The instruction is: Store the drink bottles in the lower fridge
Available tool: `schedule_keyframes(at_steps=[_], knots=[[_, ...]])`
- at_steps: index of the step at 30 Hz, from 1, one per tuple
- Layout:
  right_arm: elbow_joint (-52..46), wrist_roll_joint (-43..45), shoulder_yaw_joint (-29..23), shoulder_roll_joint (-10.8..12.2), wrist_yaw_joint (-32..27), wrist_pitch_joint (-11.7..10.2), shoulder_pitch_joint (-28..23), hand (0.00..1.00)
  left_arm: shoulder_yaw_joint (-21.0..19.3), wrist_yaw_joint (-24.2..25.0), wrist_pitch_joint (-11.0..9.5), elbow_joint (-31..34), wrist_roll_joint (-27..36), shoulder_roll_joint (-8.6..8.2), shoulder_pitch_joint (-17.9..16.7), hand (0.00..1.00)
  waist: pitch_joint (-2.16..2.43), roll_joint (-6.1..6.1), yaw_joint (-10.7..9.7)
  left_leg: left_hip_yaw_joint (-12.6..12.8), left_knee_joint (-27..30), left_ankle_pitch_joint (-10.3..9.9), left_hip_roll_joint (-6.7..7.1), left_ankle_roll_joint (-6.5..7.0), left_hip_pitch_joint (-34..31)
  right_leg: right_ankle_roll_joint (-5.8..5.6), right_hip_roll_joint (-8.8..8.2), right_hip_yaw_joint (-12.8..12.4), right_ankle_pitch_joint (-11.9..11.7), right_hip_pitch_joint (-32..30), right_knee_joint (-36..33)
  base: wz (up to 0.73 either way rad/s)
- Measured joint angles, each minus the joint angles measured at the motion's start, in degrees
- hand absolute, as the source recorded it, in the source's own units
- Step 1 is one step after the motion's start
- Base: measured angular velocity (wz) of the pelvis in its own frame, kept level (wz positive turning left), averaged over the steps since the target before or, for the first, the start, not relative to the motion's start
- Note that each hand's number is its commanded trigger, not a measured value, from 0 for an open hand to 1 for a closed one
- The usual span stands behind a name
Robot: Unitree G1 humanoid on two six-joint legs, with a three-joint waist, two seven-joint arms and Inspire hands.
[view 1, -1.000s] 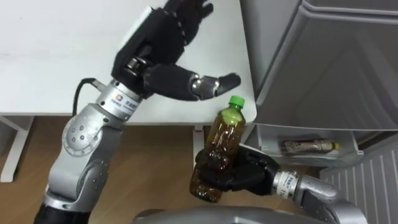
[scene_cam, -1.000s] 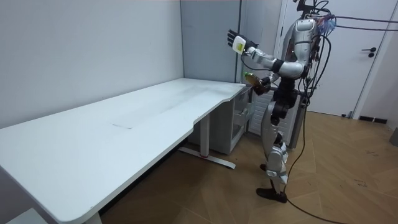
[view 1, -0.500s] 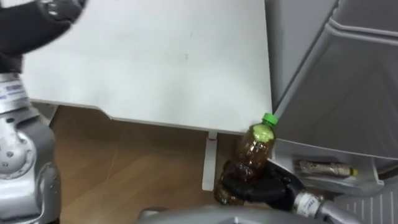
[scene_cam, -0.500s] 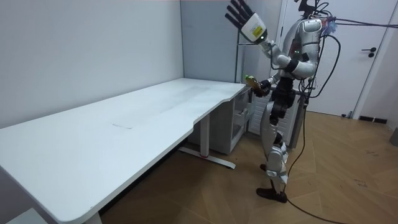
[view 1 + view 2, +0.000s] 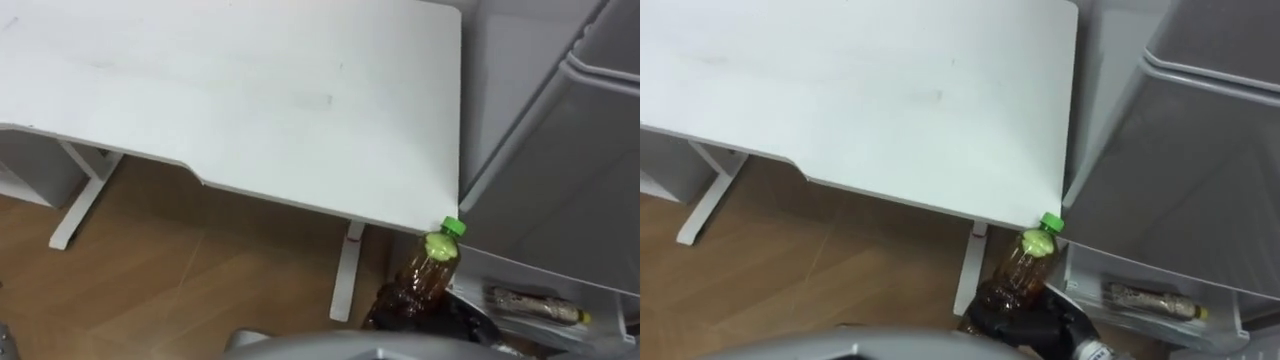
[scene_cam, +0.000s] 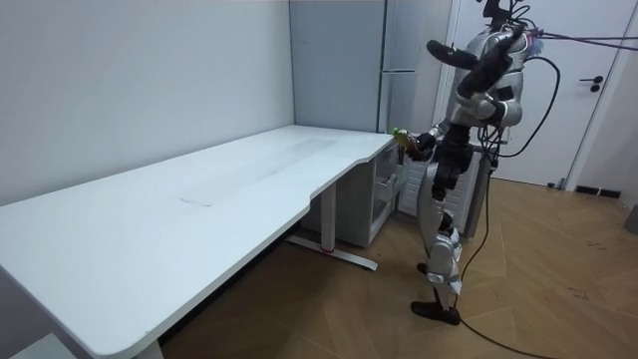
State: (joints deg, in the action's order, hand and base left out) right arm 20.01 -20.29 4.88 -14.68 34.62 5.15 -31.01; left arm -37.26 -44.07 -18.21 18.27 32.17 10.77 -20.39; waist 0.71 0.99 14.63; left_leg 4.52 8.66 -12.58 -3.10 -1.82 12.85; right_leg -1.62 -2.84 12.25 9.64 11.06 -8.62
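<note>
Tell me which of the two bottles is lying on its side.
The bottle in the fridge lies flat on a shelf there. The green-capped bottle is tilted, gripped by the right hand.

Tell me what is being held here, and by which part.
The right hand grips the bottle round its lower half, green cap up. The left hand, up beside the head, looks empty.
</note>
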Motion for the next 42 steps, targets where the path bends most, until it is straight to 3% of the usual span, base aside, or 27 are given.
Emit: schedule_keyframes(at_steps=[2,5,6,8,12,13,17,19,25,28,36,42], knots=[[-0.2,-0.2,0.0,0.0,-2.2,0.6,0.3,1.00,1.7,-1.3,0.7,-4.7,2.7,0.02,-2.2,0.00,0.05,0.14,-0.3,-0.1,0.0,0.0,0.01,0.00,0.0,0.00,-0.02,0.2,0.0,0.1,0.0,0.03],[-0.2,-0.7,0.1,0.4,-5.3,1.7,0.7,1.00,7.3,-3.1,2.6,-12.4,4.7,-0.01,-4.0,0.00,0.01,-0.01,-0.5,-0.7,0.1,0.0,-0.01,-0.02,0.1,0.00,-0.01,0.6,0.0,0.2,0.0,0.05],[0.0,-2.1,0.1,0.4,-6.8,2.5,0.7,1.00,10.1,-3.1,3.1,-15.5,7.1,-0.01,-4.9,0.00,-0.20,-0.40,-0.8,-0.8,0.1,0.0,0.01,-0.02,-0.1,0.00,-0.05,0.6,0.0,0.2,-0.1,0.00],[0.3,-5.0,0.1,1.1,-9.7,3.1,0.8,1.00,13.6,-2.8,4.1,-20.5,11.6,-0.04,-5.9,0.00,-0.15,-0.40,-1.4,-0.7,0.0,0.0,0.03,-0.02,-0.1,0.00,-0.08,0.5,0.0,0.2,-0.1,0.00],[2.6,-9.7,0.1,2.8,-14.5,3.3,1.9,1.00,21.1,-1.8,5.8,-32.5,18.4,-0.42,-7.0,0.00,-0.43,-0.99,-3.4,-0.2,-0.5,0.0,-0.01,-0.01,0.7,-0.05,-0.02,0.6,0.0,1.0,0.0,-0.01],[3.8,-10.9,0.1,2.8,-15.8,3.3,2.5,1.00,23.1,-1.5,6.4,-34.5,19.6,-0.65,-7.5,0.00,-0.76,-1.61,-3.8,-0.1,-0.9,0.0,0.00,-0.01,0.7,-0.05,-0.01,0.5,0.0,0.9,0.0,0.00],[8.9,-12.2,0.2,3.1,-19.9,3.3,5.5,1.00,30.1,0.2,7.9,-42.6,19.0,-0.64,-8.5,0.00,-0.71,-1.63,-5.7,0.2,-0.9,0.0,0.00,-0.01,0.8,-0.06,0.04,0.1,0.0,0.6,0.0,-0.04],[10.1,-12.1,0.1,3.3,-21.9,3.4,5.7,1.00,33.4,2.4,10.1,-47.3,16.7,-0.71,-8.6,0.00,-0.78,-1.74,-7.1,0.2,-1.0,-0.1,-0.01,-0.03,0.7,-0.17,0.08,0.2,0.1,0.6,0.1,0.00],[14.1,-7.6,-0.1,3.6,-25.3,3.6,8.7,1.00,36.3,11.6,14.8,-61.2,9.2,-0.76,-7.2,0.00,-0.76,-1.66,-11.2,0.6,-1.0,-0.2,-0.03,-0.03,0.2,-0.21,0.11,-0.6,0.2,-0.2,0.0,-0.03],[14.0,-6.3,-0.6,3.6,-27.9,3.6,9.2,1.00,38.7,16.2,16.4,-63.2,5.8,-0.78,-7.3,0.00,-0.76,-1.67,-12.4,0.9,-1.0,-0.3,0.01,0.10,-0.2,-0.23,0.12,-1.0,0.2,-0.3,0.0,-0.05],[12.7,-6.7,-2.3,3.6,-34.9,3.5,12.4,1.00,40.4,26.0,20.8,-64.6,0.4,-1.05,-6.2,0.00,-0.72,-1.10,-14.6,1.9,-0.8,-0.4,-0.01,0.14,-1.5,-0.32,0.11,-2.2,0.3,-2.4,-1.1,-0.06],[13.1,-11.8,-2.2,4.0,-38.5,3.5,14.3,1.00,41.6,30.6,21.9,-65.0,-1.5,-1.06,-4.2,0.00,-0.68,-0.78,-16.0,1.9,-0.3,-0.4,0.01,0.15,-2.4,-0.34,0.04,-2.3,0.3,-3.3,-1.6,-0.01]])
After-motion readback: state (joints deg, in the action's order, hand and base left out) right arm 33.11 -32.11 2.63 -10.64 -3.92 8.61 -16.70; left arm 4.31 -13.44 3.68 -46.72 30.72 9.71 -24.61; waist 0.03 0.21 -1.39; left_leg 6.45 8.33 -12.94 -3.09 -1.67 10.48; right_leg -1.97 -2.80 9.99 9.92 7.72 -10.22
